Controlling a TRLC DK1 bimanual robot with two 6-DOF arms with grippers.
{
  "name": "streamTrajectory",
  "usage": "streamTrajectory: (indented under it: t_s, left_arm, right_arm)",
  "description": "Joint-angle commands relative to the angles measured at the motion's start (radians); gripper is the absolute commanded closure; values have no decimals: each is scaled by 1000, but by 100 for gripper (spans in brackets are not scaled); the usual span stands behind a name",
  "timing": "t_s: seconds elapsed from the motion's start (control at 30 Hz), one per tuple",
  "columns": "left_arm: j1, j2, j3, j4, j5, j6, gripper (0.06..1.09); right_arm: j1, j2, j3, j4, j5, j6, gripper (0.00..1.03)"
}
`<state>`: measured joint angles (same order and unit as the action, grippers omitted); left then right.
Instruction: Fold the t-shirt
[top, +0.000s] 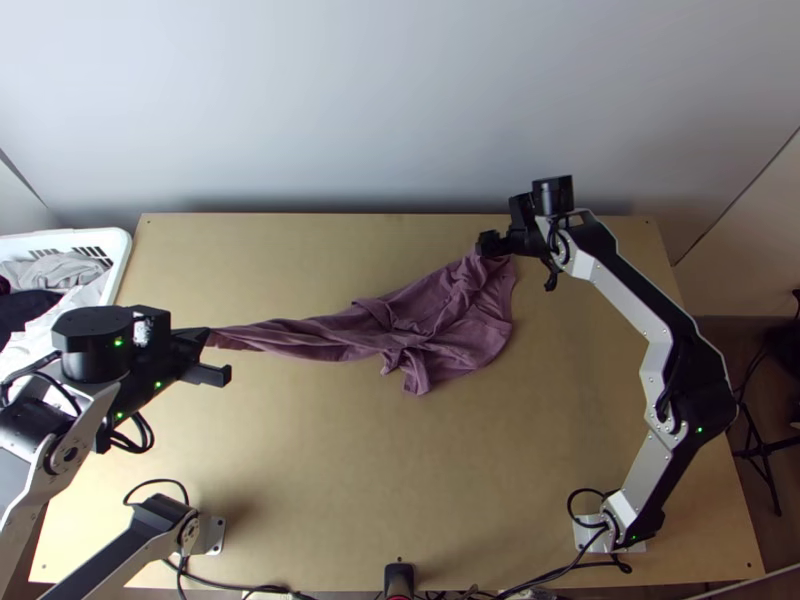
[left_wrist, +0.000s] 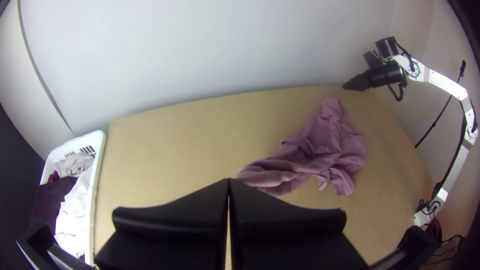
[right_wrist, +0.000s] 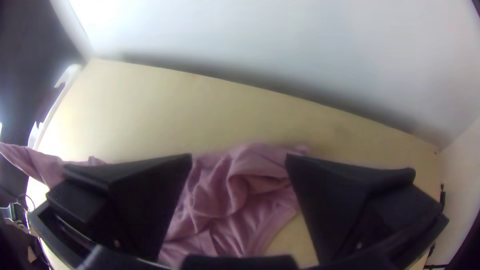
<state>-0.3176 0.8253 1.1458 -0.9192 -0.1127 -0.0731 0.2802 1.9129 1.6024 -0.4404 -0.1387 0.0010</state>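
In the top view the purple t-shirt (top: 435, 325) lies bunched at the table's centre right, one part stretched left to my left gripper (top: 208, 338). The left wrist view has the left gripper (left_wrist: 229, 181) with its fingers together on the end of that stretched part of the t-shirt (left_wrist: 325, 145). At the shirt's far right end is my right gripper (top: 490, 243). Seen from its own wrist, the right gripper (right_wrist: 239, 159) has its fingers wide apart, with creased cloth of the t-shirt (right_wrist: 235, 200) between and below them. The fingers hide parts of the cloth.
A white basket (top: 122, 250) with grey, white and dark clothes stands beyond the table's left edge. Bare wood of the table (top: 330, 450) lies on the near side of the shirt. The wall rises behind the far edge. Cables run along the near edge.
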Motion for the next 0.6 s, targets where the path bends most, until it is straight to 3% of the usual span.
streamTrajectory:
  t_s: [0.0,0.2,0.37,0.57]
  left_arm:
    - [3,-3,-60,57,13,9,105]
    - [8,15,-92,118,13,2,105]
    - [28,32,-141,177,13,-17,105]
    - [37,61,-173,214,13,-28,105]
  right_arm:
    - [25,-106,-32,-64,-6,2,3]
    - [108,-302,-165,-158,-79,-2,3]
    - [275,-437,-369,-169,-79,-16,5]
    - [450,-460,-513,-164,-79,-10,7]
